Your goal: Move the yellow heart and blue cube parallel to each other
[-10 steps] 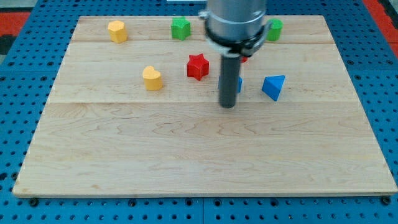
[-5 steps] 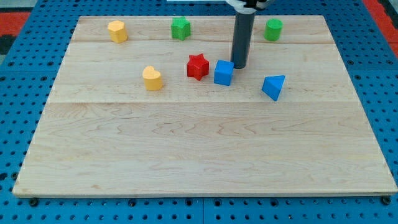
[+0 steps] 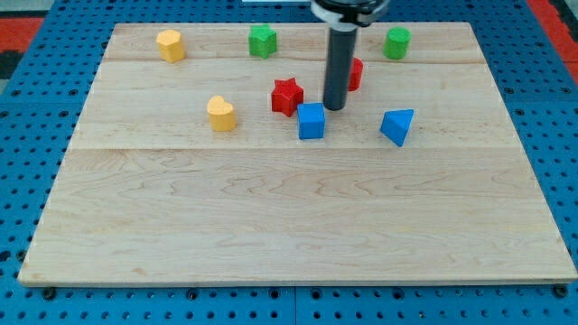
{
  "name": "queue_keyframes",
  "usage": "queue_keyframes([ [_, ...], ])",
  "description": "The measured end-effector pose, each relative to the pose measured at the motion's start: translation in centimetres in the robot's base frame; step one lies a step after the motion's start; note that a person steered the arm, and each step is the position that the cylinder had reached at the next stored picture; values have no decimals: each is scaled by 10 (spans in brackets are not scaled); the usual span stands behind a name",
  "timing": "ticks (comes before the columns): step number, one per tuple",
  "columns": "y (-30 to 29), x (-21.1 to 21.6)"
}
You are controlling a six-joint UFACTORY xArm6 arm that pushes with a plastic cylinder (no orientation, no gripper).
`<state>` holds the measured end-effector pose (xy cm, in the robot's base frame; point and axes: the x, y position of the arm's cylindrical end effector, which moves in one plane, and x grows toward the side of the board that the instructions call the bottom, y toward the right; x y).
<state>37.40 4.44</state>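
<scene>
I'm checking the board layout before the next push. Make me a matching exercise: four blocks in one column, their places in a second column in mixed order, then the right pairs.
Blocks:
1. yellow heart-shaped block
2. blue cube block
3. blue triangular block
4. green round block

Places:
A. near the view's top, right of the dark rod
B. just below and left of my tip
C. left of the red star block
D. right of my tip, toward the view's right

Pairs: 1-C, 2-B, 3-D, 4-A
</scene>
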Motion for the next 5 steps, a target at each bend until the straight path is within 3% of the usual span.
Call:
queue_keyframes([
  [1, -6, 30],
  [2, -11, 23],
  [4, -111, -4],
  [5, -142, 13],
])
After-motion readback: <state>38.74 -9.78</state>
